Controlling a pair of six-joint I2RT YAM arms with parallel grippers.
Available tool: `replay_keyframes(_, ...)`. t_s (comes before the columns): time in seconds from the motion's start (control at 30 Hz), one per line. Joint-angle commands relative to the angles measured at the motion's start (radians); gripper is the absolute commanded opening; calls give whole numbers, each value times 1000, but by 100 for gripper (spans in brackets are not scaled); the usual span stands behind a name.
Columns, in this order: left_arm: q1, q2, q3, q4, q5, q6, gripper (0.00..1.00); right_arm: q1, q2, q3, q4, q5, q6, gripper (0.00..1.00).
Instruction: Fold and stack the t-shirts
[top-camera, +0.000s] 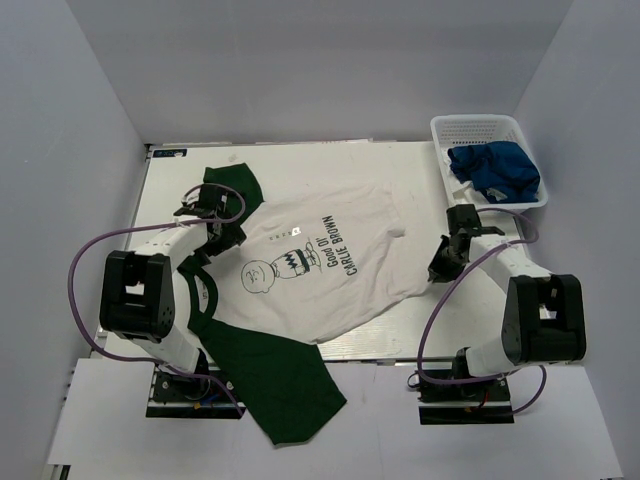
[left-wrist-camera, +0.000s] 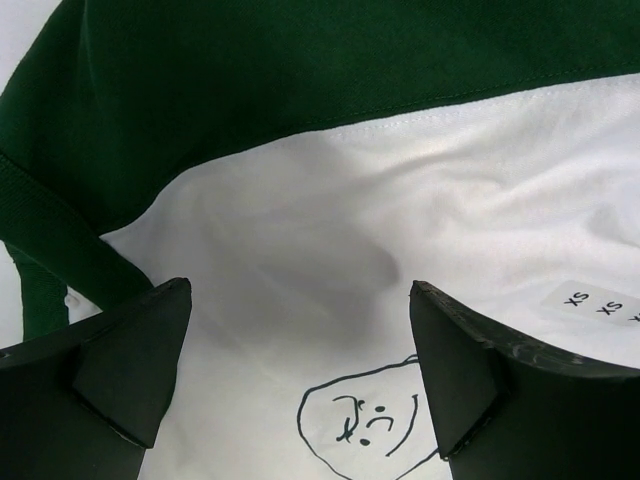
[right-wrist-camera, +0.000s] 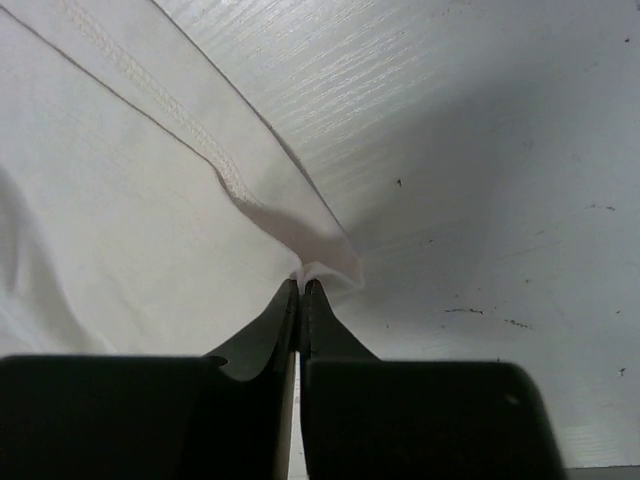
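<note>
Top view
- shirt (top-camera: 330, 260): lay flat, print up, across the middle of the table (top-camera: 400, 165).
- near sleeve (top-camera: 280, 385): green, hung past the table's near edge, between the arm bases.
- far sleeve (top-camera: 235, 185): green, on the table close to its left edge.
- blue shirt (top-camera: 500, 170): bunched in the basket (top-camera: 470, 125) at the far right corner.
- left gripper (top-camera: 222, 228): over the collar end of the shirt.
- right gripper (top-camera: 440, 268): at the shirt's hem corner, near the right edge.
- open room: bare table beyond the shirt and between hem and basket.

Left wrist view
- left gripper (left-wrist-camera: 300, 290): fingers wide apart, nothing between them.
- below: white chest cloth with the green sleeve (left-wrist-camera: 250, 70) seam beyond it; drawn face (left-wrist-camera: 365, 420) between the fingers; XS sticker (left-wrist-camera: 600, 300) at right.

Right wrist view
- right gripper (right-wrist-camera: 300, 285): fingers together, clamped on the corner of the shirt (right-wrist-camera: 130, 220).
- hem (right-wrist-camera: 150, 90): stitched edge ran diagonally down to the fingertips.
- table (right-wrist-camera: 480, 150): bare to the right of the hem.
</note>
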Motion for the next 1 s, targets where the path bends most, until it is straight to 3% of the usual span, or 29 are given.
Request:
replay_keyframes(0.0, -3, -37, -11, 48, 1, -13, 100, -4, -40, 66, 47, -92, -18, 0)
replay_keyframes(0.13, -3, -11, -11, 38, 1, -13, 100, 2, -32, 231, -47, -186, -46, 0)
replay_keyframes(0.17, -3, 4, -2, 23, 1, -13, 100, 2, -32, 385, -86, -189, -46, 0)
replay_keyframes(0.2, -3, 15, -2, 4, 1, -29, 100, -4, -57, 426, -201, -182, -49, 0)
replay_keyframes(0.27, -3, 15, -2, -19, 1, -40, 100, -6, -127, 450, -280, -122, -26, 0)
replay_keyframes(0.33, 10, 15, -12, -19, 1, -40, 100, -21, -237, 415, -347, -45, 24, 0)
replay_keyframes(0.43, 11, 15, -2, -45, -11, -40, 100, -47, -365, 188, -465, 22, 120, 0)
replay_keyframes(0.57, 11, 41, 44, -90, -54, -40, 100, -72, -460, -11, -525, 7, 210, 4)
replay_keyframes(0.67, 11, 74, 72, -114, -54, -40, 100, -73, -496, -69, -540, 54, 241, 21)
replay_keyframes(0.7, 11, 83, 81, -114, -54, -40, 100, -75, -493, -49, -536, 77, 239, 35)
replay_keyframes(0.8, 11, 83, 93, -96, -35, -31, 100, -75, -433, 46, -491, 145, 197, 59)
replay_keyframes(0.87, 11, 74, 104, -96, -34, -31, 100, -76, -395, 136, -431, 179, 131, 64)
replay_keyframes(0.97, 11, 74, 150, -108, -45, -19, 100, -72, -287, 196, -307, 104, 11, 78)
